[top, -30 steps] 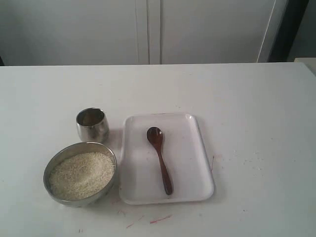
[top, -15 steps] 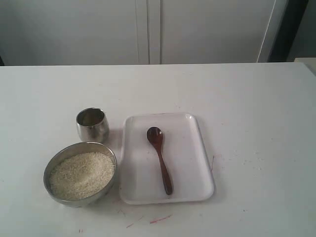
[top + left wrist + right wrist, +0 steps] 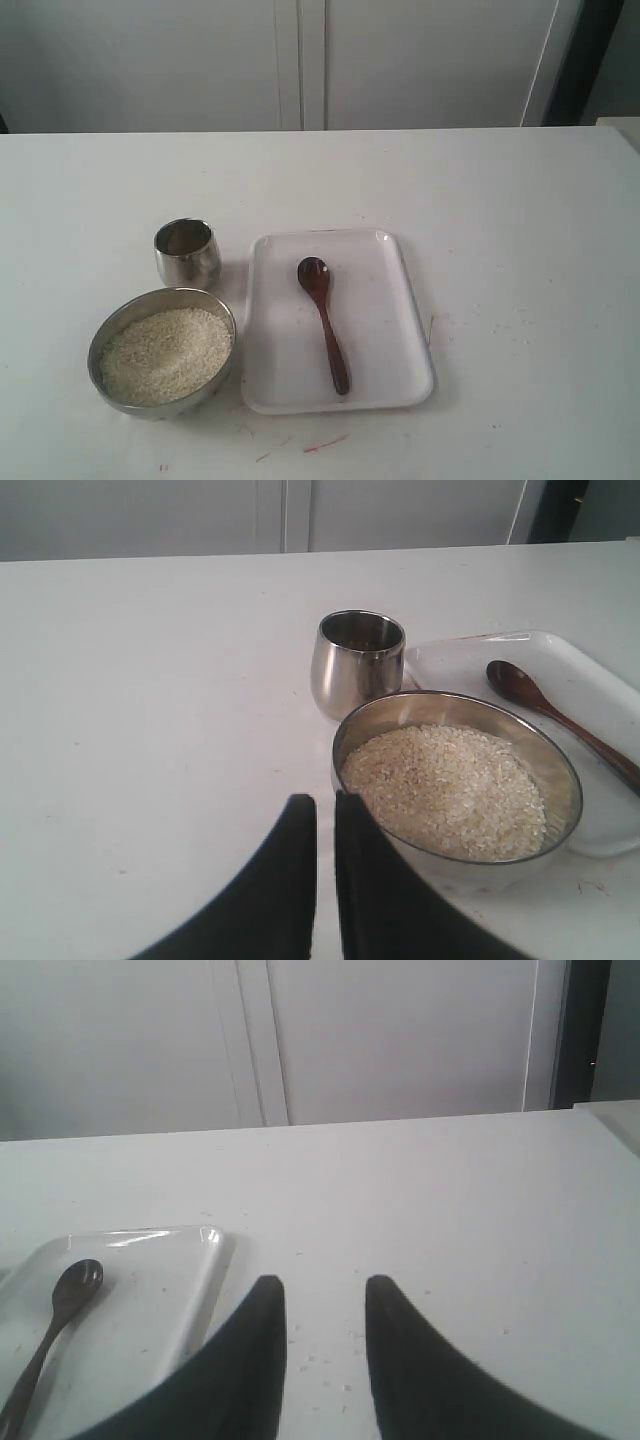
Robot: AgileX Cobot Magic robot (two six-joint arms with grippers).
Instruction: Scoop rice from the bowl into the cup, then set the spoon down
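Left wrist view first: how do the fingers stand?

— The left gripper has its two dark fingers drawn almost together, with a thin slit between them and nothing in it. The picture's edge cuts off their bases. Just past the tips sits the bowl, filled with rice.

And the other arm?

— The right gripper is parted wider. Only the white table shows through the gap, and it grips nothing. It hangs beside the pale tray.

What is hard to read?

— The cup stands just beyond the bowl. The bowl's rim hides its foot, so I cannot tell whether they touch, and its inside is too dark to judge. The spoon loses its handle end at the frame in both wrist views.

Where does it lie, then?

— The exterior view shows it whole, flat on the tray, to the right of bowl and cup. Its long axis runs along the tray's long side, with the round end at the far side and the handle toward the near edge, slanting a little right. A few red marks streak the table by the tray's near edge.
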